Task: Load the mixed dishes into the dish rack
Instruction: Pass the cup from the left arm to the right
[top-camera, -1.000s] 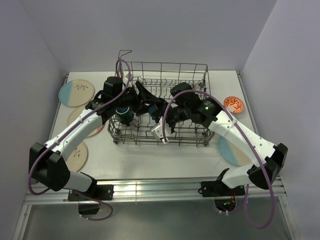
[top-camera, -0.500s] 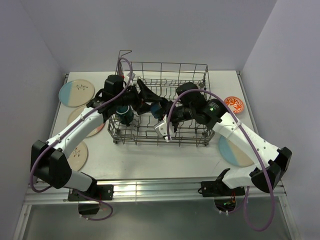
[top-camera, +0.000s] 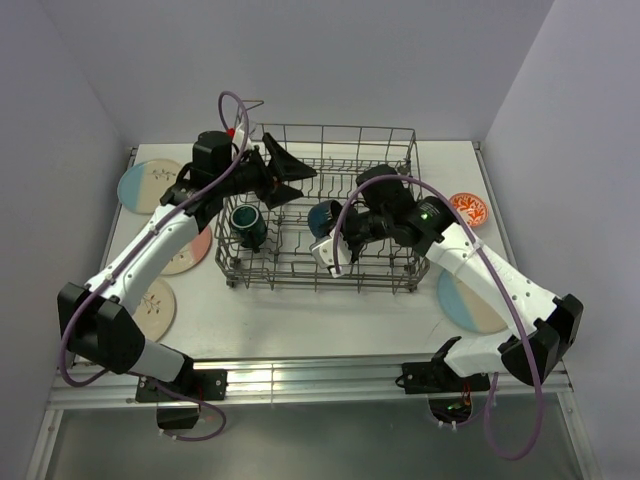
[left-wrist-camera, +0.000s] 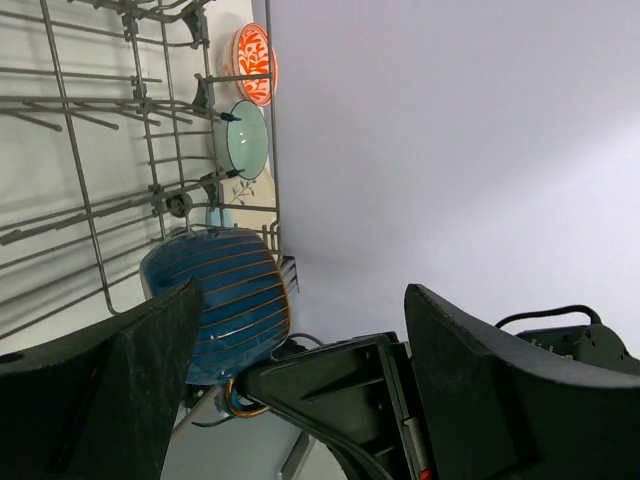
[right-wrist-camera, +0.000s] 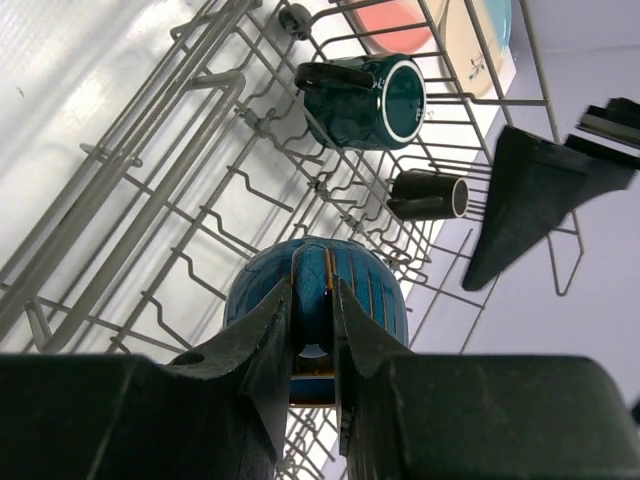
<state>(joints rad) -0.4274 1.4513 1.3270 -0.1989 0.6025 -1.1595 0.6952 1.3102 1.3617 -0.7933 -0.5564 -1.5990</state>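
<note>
The grey wire dish rack (top-camera: 345, 130) stands mid-table. My right gripper (top-camera: 335, 225) is shut on the handle of a blue ribbed mug (top-camera: 322, 217) and holds it over the rack's middle. In the right wrist view, my right gripper (right-wrist-camera: 313, 290) pinches the handle of the blue mug (right-wrist-camera: 370, 285). A teal mug (top-camera: 245, 226) lies in the rack's left part, and a teal mug (right-wrist-camera: 365, 100) and a black mug (right-wrist-camera: 428, 195) show beyond the fingers. My left gripper (top-camera: 298, 180) is open and empty above the rack's back left. In the left wrist view my left gripper (left-wrist-camera: 300, 300) frames the blue mug (left-wrist-camera: 215, 300).
Three two-tone plates (top-camera: 150, 186) (top-camera: 185, 250) (top-camera: 155, 306) lie left of the rack, and one plate (top-camera: 465, 300) lies right of it. An orange-red bowl (top-camera: 467, 208) sits at the right back. A pale green bowl (left-wrist-camera: 245, 140) shows behind the rack wires (left-wrist-camera: 90, 200).
My left gripper has drawn back and up from the blue mug toward the rack's back left, open. My right gripper keeps the mug and has shifted slightly right.
</note>
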